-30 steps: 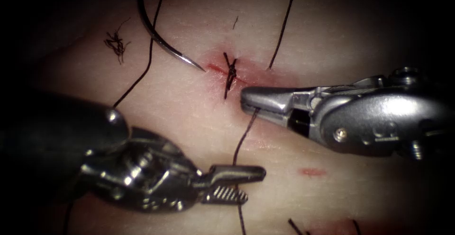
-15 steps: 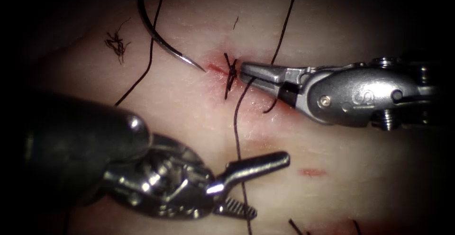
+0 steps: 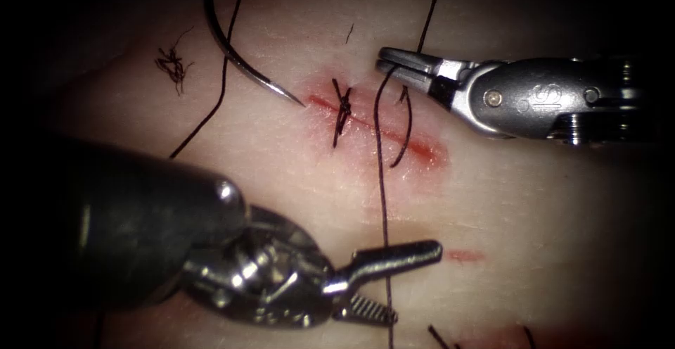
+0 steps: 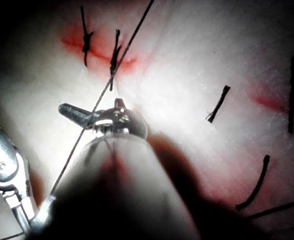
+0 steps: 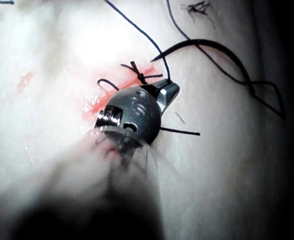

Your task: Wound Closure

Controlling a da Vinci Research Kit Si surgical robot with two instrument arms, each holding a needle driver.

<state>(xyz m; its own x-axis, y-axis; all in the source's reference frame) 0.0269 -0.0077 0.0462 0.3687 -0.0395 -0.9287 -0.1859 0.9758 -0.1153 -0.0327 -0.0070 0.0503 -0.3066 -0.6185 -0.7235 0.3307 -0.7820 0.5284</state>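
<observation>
nearest the endoscope, the left tool (image 3: 383, 282) sits low on the tissue (image 3: 534, 208) with its jaws parted, one smooth jaw raised and the toothed one below, and the thread (image 3: 380, 166) runs straight through the gap between them; nothing is clamped there, so by the look of it the jaws stand as a guide around the strand rather than a grip on it. up from that gap the thread climbs taut across the cut (image 3: 373, 120), passing just right of the knot (image 3: 343, 104) that already ties the wound's left part. at the far end the right tool (image 3: 385, 59) comes in from the right, above the cut, jaws closed on the thread's upper end, which looks like the reason the strand is drawn so straight between the two tools. beside it a short curl of thread lies over the red fluid (image 3: 422, 150) at the cut's right end. farther back, on the left side of the cut, the needle (image 3: 239, 60) lies free on the tissue, held by neither tool, its point resting just short of the cut's left end and not in the tissue, well apart from both sets of jaws
</observation>
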